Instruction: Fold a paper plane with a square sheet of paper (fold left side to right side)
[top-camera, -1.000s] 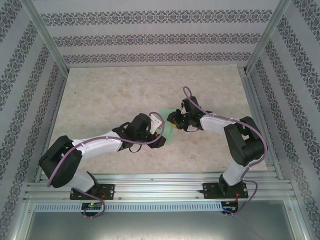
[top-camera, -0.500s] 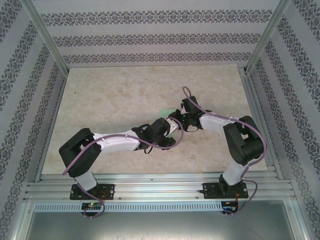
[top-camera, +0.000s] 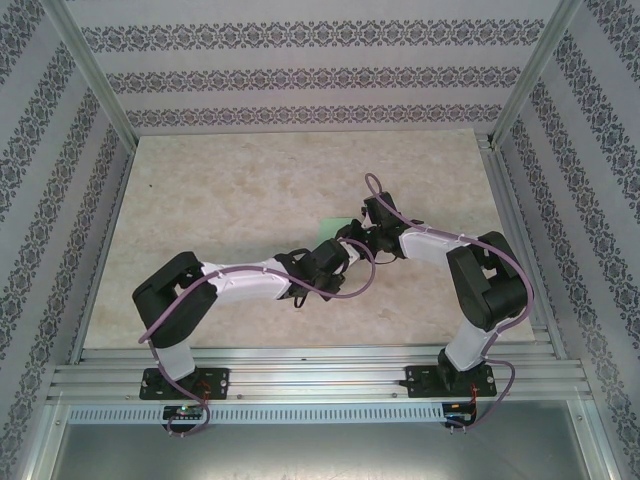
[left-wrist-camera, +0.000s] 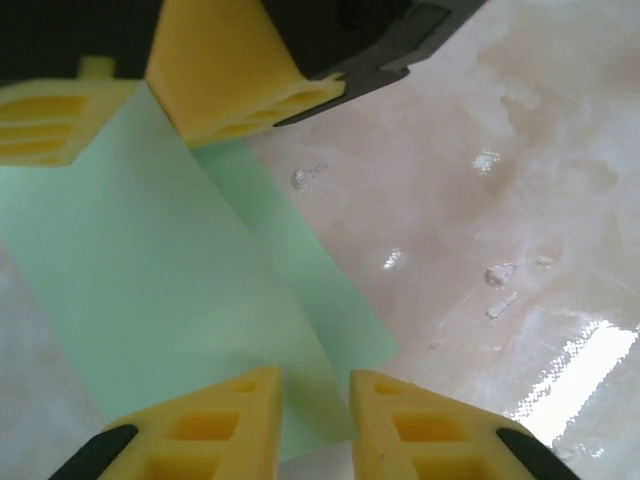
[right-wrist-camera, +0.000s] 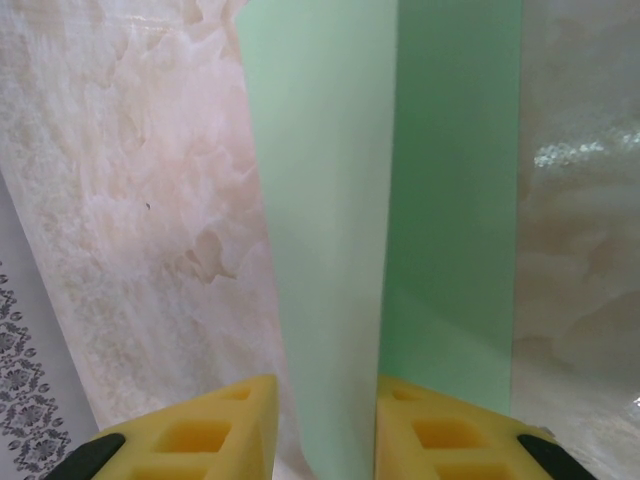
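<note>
The square sheet of paper (left-wrist-camera: 150, 300), pale mint green, lies partly folded on the marble-look table (top-camera: 220, 200). One flap (right-wrist-camera: 330, 200) stands up from the flat part (right-wrist-camera: 450, 200). Both grippers meet over it at the table's middle, where a small green corner (top-camera: 337, 225) shows. My right gripper (right-wrist-camera: 325, 430) straddles the raised flap at one end; its yellow fingers (left-wrist-camera: 240, 90) face the left wrist camera. My left gripper (left-wrist-camera: 315, 425) (top-camera: 347, 250) has drawn its jaws in around the flap's other end. No finished paper plane is in view.
Patterned walls enclose the table on three sides. Aluminium rails (top-camera: 320, 365) carry the arm bases along the near edge. There is free room on the table's left half and toward the back wall.
My left arm has stretched right and forward until its gripper meets the right one over the paper. Its jaws have narrowed around the raised flap. The right arm has stayed still.
</note>
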